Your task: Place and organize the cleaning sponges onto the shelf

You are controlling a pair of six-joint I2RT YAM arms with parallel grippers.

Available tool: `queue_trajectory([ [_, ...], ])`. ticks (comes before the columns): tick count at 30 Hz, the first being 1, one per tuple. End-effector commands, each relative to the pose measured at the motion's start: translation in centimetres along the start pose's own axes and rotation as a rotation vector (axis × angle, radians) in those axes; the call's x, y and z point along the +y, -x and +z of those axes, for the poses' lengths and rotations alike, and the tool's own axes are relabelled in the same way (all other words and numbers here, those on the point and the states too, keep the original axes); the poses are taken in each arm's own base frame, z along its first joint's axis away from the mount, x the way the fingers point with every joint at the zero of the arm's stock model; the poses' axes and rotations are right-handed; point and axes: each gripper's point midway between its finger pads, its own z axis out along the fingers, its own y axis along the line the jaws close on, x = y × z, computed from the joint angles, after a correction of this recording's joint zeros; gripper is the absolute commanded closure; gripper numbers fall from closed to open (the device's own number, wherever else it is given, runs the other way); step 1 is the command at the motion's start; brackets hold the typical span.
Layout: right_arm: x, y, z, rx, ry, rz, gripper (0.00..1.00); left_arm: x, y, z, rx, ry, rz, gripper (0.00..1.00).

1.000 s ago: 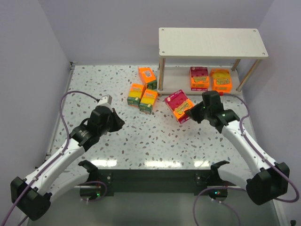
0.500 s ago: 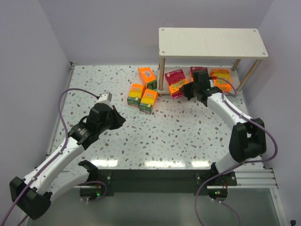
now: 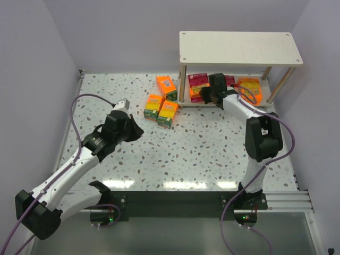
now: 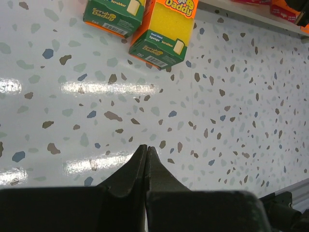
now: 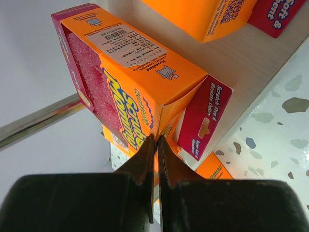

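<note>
In the lower tier of the shelf (image 3: 240, 48) a left pack (image 3: 199, 86), a middle pack (image 3: 229, 81) and a right pack (image 3: 249, 89) form a row, while on the table (image 3: 212, 143) left of the shelf a far pack (image 3: 167, 86) lies behind a near-left pack (image 3: 153, 105) and a near-right pack (image 3: 168, 113).

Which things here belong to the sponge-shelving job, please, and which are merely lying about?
Job: shelf; three loose packs on the table; two shelved packs; held pack in right gripper.
Lying about: nothing loose; just purple cables.
</note>
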Motion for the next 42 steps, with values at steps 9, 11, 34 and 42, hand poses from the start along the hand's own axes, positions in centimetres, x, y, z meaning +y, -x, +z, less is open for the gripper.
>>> queue_trajectory([
  [9,0.4,1.3,2.0,-0.082,0.028,0.115,1.00,-1.0,2.3,0.3,-0.045,-0.012,-0.002,1.00],
  [11,0.3,1.2,2.2,-0.079,0.026,0.121,1.00,-0.9,2.3,0.4,-0.043,-0.009,-0.003,1.00],
  [34,-1.6,-0.5,-9.9,0.112,0.131,-0.107,0.33,-1.8,4.7,2.3,-0.087,-0.044,0.032,0.74],
  [42,-9.5,-3.1,-14.2,0.352,0.053,-0.553,0.33,-2.9,7.5,9.1,-0.048,-0.104,0.126,0.54],
])
